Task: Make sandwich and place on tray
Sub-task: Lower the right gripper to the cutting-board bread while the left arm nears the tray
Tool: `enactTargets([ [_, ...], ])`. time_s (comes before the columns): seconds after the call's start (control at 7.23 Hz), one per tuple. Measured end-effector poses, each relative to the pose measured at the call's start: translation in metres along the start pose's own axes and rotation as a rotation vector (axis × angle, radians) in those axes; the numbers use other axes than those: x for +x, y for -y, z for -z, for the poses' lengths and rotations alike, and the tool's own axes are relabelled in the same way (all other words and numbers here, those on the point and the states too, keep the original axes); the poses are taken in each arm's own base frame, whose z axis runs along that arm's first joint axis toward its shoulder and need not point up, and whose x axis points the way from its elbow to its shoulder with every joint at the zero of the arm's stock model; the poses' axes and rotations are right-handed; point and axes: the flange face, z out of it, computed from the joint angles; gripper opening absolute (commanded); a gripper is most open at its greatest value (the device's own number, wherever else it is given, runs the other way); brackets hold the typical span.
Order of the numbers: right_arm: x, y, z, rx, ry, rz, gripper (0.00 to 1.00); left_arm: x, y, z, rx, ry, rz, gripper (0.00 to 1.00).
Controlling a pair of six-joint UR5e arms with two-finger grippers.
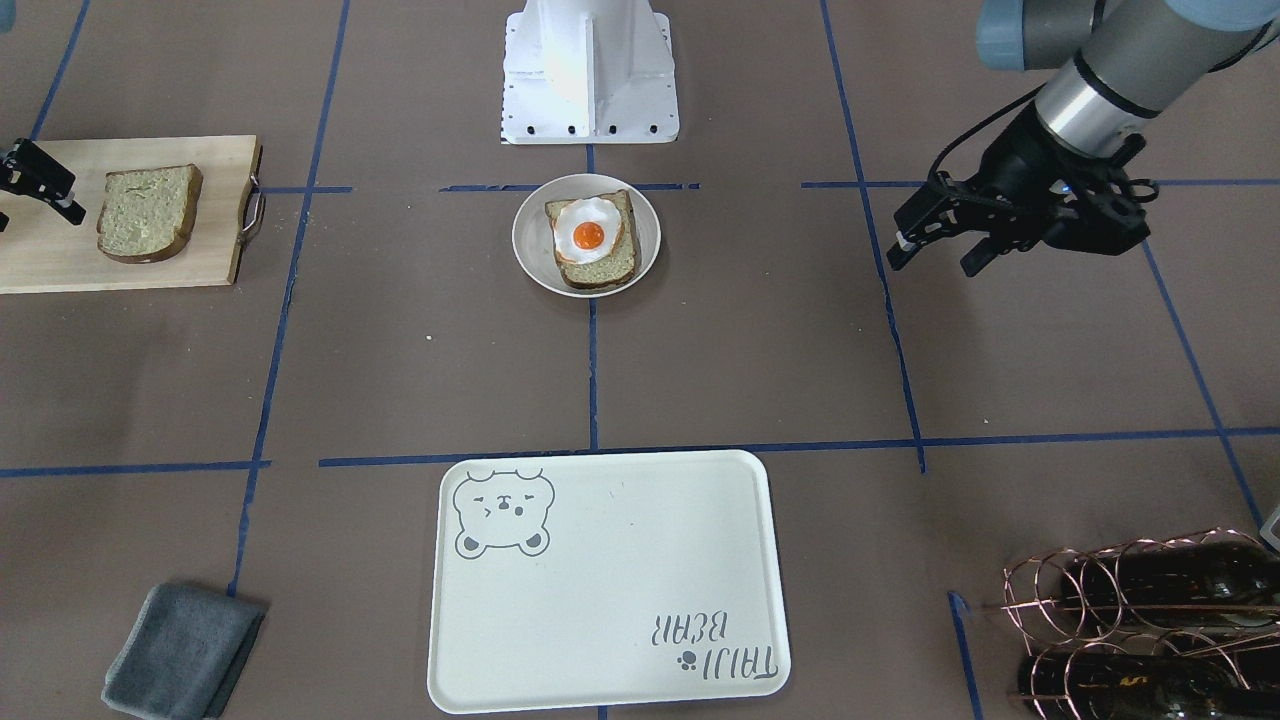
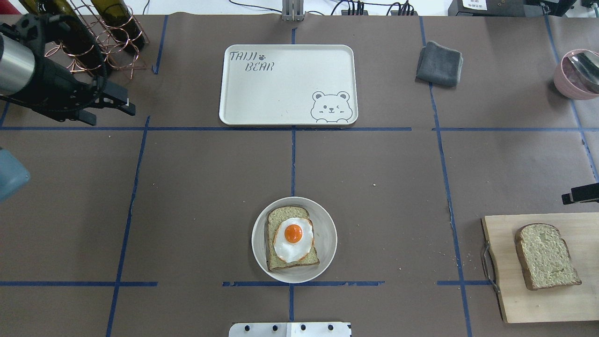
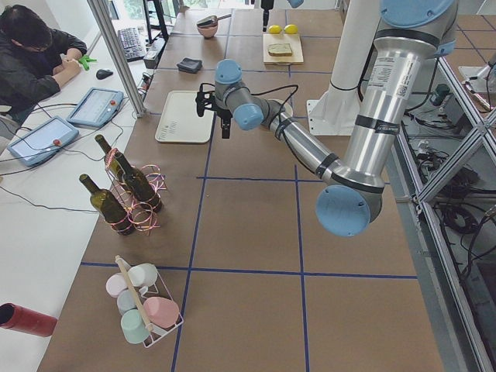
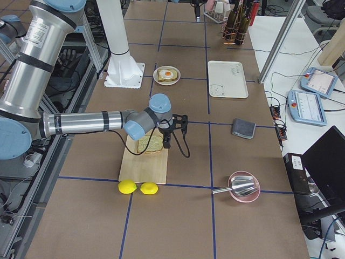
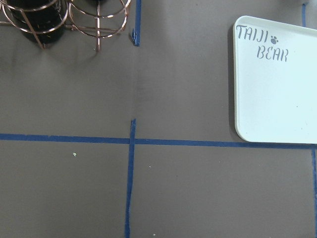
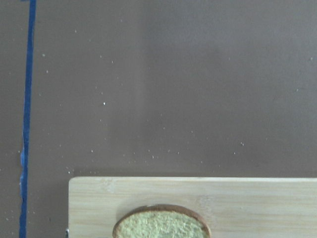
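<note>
In the overhead view, the left gripper point(image 2: 114, 116) hung at the far left with its fingers spread apart and nothing between them. It was above bare brown counter point(image 2: 201, 187), just in front of a copper wire rack point(image 2: 107, 42) loaded with dark green glass bottles. To the right, well apart from the rack, the large cream rectangular plastic tray point(image 2: 281, 93) with a grey bear face lay flat at the far side, its surface bare.

Nearer the robot, in line with the tray, a small round white plate point(image 2: 327, 243) carried one tan bread slice with dark crust point(image 2: 281, 215). The white fried egg with orange yolk point(image 2: 293, 238) lay on top of it. Brown counter crossed by blue tape lines point(image 2: 293, 159) lay between the plate and the tray.

Further right, a folded grey cloth point(image 2: 439, 63) sat beside the tray's right end.

At the near right a pale wooden cutting board point(image 2: 552, 304) held the second tan bread slice point(image 2: 545, 257), lying flat and uncovered. The right gripper point(image 2: 580, 193) hovered just beyond the board's far edge. It was only partly in view, but its fingers stood wide open.

A pink bowl point(image 2: 568, 79) holding a metal utensil sat at the far right edge.
</note>
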Motion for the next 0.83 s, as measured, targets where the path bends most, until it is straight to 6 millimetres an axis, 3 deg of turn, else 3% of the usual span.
enactTargets([
  [0.42, 0.024, -0.030, -0.039, 0.011, -0.013, -0.007, 0.95, 0.040, -0.022, -0.022, -0.020, -0.021, 0.042, 1.00],
  [0.83, 0.021, -0.044, -0.069, -0.004, -0.042, 0.013, 0.82, 0.050, -0.026, -0.025, -0.028, -0.030, 0.054, 1.00],
])
